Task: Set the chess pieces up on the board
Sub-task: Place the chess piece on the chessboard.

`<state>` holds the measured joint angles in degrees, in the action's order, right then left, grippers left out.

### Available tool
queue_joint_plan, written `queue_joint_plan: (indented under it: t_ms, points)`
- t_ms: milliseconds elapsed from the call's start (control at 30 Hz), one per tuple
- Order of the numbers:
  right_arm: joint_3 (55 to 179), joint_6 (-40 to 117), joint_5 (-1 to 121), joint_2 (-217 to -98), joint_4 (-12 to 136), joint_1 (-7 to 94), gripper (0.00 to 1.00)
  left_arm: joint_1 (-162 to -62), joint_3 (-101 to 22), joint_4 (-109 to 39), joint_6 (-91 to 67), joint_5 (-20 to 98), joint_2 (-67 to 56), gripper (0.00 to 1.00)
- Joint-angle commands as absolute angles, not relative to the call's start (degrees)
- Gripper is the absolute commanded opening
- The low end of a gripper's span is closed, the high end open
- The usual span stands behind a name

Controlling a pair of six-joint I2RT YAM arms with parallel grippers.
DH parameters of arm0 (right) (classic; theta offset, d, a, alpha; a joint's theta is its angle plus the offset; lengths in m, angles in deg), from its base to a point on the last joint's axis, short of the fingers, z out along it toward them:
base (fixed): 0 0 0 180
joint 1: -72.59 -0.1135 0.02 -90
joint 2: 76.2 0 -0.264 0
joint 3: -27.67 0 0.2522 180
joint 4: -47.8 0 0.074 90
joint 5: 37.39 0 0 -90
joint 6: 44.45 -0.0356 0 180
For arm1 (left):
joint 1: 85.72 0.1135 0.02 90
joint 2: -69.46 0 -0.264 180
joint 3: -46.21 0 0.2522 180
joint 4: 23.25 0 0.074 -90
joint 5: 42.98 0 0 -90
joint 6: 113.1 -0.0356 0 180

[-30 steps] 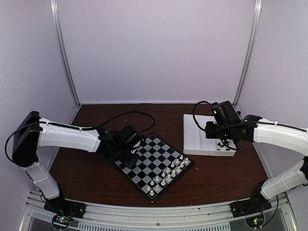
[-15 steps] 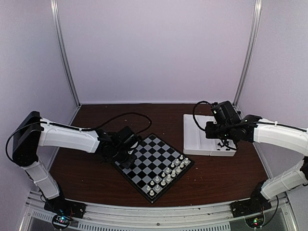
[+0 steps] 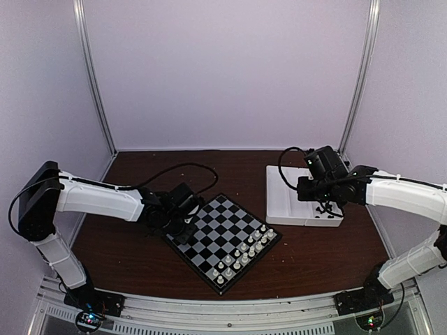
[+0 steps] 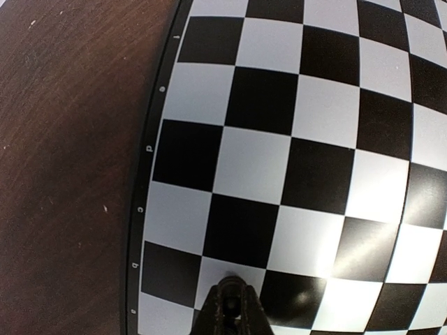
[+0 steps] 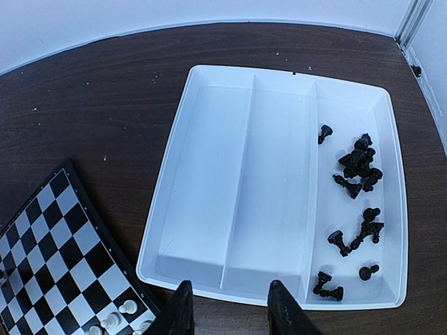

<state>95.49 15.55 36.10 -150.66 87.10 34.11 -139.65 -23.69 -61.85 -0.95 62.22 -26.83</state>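
Observation:
The board (image 3: 216,223) lies at the table's middle, its left half bare (image 4: 293,139). My left gripper (image 4: 234,296) hovers low over a light square near the board's left edge (image 3: 183,227). It is shut on a small black chess piece (image 4: 235,301), whose round head shows between the fingertips. Several black chess pieces (image 5: 356,164) lie tumbled in the right compartment of the white tray (image 5: 209,174). My right gripper (image 5: 227,296) hangs open over the tray's near rim (image 3: 323,207), with nothing between its fingers.
White chessmen (image 3: 244,255) stand in two rows along the board's near-right side (image 5: 126,307). The tray (image 3: 283,202) sits right of the board on the brown table. Its left and middle compartments hold nothing. A black cable (image 3: 174,171) loops behind the left arm.
My left gripper has shifted slightly left and nearer over the board's left edge, still shut on the piece. The right arm has barely moved.

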Motion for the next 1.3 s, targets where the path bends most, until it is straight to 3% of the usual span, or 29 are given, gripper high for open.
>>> queue_joint_plan:
  t_ms: [0, 1100, 1267]
  points:
    - [97.1, 15.7, 35.9, -151.3, 87.8, 34.5, 0.37, -139.3, -23.0, -59.9, 0.0, 61.3, -25.7, 0.04]
    - [96.3, 15.6, 36.3, -151.2, 86.9, 34.5, 0.36, -139.3, -22.8, -61.6, 0.4, 63.2, -26.0, 0.09]
    - [96.3, 15.5, 36.4, -151.3, 86.7, 34.5, 0.37, -139.3, -22.8, -61.6, 0.5, 63.1, -26.2, 0.14]
